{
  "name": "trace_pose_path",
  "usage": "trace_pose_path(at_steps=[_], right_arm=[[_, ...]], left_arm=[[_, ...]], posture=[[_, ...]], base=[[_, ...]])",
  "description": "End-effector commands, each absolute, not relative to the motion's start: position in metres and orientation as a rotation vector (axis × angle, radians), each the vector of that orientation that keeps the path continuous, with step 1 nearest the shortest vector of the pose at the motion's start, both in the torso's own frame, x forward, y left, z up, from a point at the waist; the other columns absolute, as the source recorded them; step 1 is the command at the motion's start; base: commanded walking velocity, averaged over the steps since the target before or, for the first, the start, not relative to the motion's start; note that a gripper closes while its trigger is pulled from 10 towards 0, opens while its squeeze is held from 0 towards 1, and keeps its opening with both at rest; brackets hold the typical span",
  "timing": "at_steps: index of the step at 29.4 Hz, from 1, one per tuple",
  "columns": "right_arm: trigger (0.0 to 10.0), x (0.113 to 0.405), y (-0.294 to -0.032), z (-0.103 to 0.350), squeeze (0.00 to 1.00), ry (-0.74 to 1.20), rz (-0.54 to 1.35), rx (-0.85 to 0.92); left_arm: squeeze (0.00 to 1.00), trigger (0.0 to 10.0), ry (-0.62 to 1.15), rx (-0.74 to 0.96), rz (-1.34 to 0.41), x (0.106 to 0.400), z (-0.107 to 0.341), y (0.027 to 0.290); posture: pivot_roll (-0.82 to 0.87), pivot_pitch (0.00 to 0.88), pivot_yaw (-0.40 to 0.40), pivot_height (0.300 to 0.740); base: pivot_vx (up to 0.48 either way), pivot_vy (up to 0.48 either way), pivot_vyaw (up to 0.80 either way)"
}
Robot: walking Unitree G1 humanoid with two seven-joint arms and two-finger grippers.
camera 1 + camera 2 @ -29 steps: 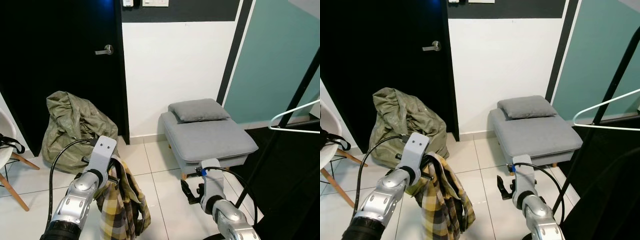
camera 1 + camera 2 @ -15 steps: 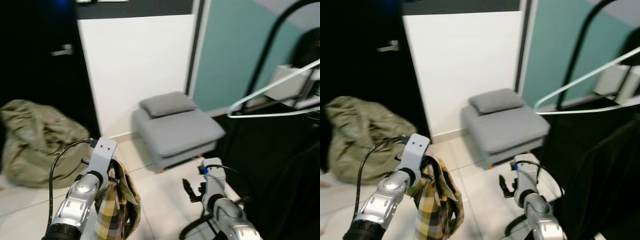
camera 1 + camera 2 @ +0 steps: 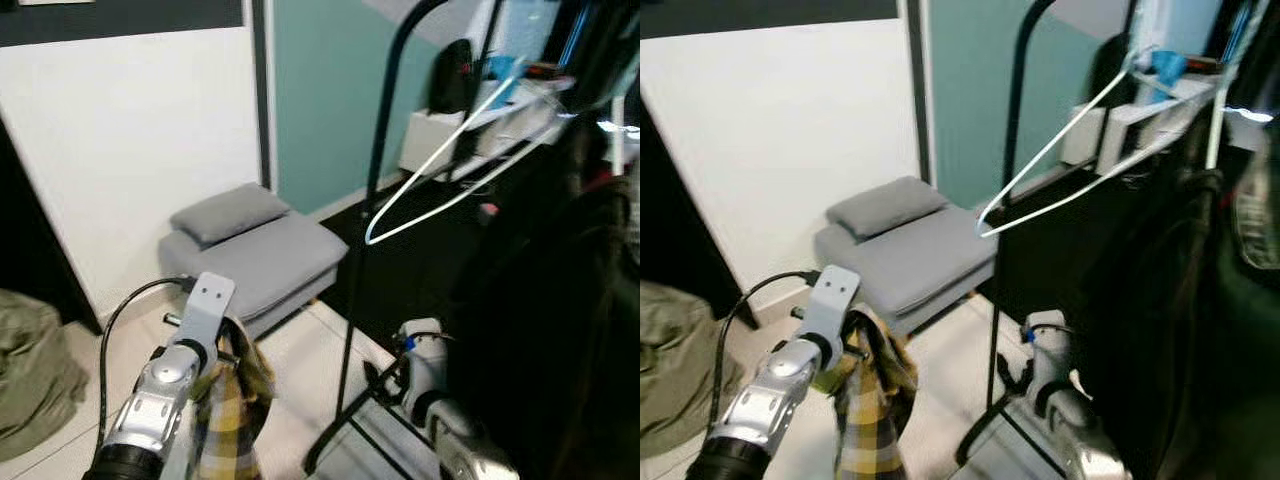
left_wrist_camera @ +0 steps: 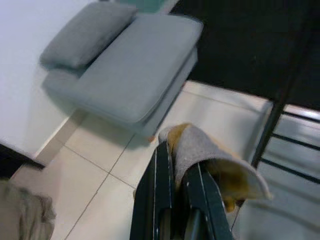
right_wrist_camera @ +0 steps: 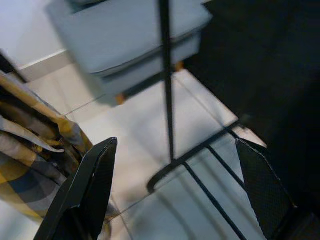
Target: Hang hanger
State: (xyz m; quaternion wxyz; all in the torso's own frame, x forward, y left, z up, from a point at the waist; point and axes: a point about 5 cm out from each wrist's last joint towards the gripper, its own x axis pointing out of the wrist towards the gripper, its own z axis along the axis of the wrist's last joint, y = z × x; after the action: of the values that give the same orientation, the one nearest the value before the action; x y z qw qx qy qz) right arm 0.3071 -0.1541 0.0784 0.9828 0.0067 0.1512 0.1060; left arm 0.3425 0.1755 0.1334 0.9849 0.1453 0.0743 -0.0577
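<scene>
White hanger on black rack

A white wall meets a teal wall at a dark vertical strip; a grey padded footstool with a small grey cushion stands before them on pale floor tiles; a black clothes rack rises to the right; a white shelf stands behind it.

No legible text or labels anywhere
</scene>
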Motion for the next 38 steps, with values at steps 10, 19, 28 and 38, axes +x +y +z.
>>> trace_pose_path(at_steps=[10, 19, 28, 38], right_arm=[[10.0, 0.3023, -0.1518, 0.0709, 0.00, 0.330, 0.212, 0.048], [10.0, 0.3012, -0.1511, 0.0695, 0.00, 0.334, 0.206, 0.051], [10.0, 0.3020, -0.1520, 0.0693, 0.00, 0.335, 0.205, 0.051], [10.0, 0.3008, -0.1517, 0.0678, 0.00, 0.338, 0.201, 0.054]], left_arm=[[0.00, 10.0, 0.123, 0.312, -0.108, 0.3435, 0.1392, 0.1838], [0.00, 10.0, 0.115, 0.289, -0.101, 0.3435, 0.1393, 0.1829], [0.00, 10.0, 0.113, 0.271, -0.092, 0.3442, 0.1399, 0.1843], [0.00, 10.0, 0.111, 0.265, -0.100, 0.3446, 0.1404, 0.1819]], posture=[[0.02, 0.101, 0.003, 0.740], [0.01, 0.100, 0.007, 0.740], [0.02, 0.102, 0.007, 0.740], [0.02, 0.103, 0.012, 0.740]], base=[[0.000, 0.000, -0.80], [0.000, 0.000, -0.80], [0.000, 0.000, -0.80], [0.000, 0.000, -0.80]])
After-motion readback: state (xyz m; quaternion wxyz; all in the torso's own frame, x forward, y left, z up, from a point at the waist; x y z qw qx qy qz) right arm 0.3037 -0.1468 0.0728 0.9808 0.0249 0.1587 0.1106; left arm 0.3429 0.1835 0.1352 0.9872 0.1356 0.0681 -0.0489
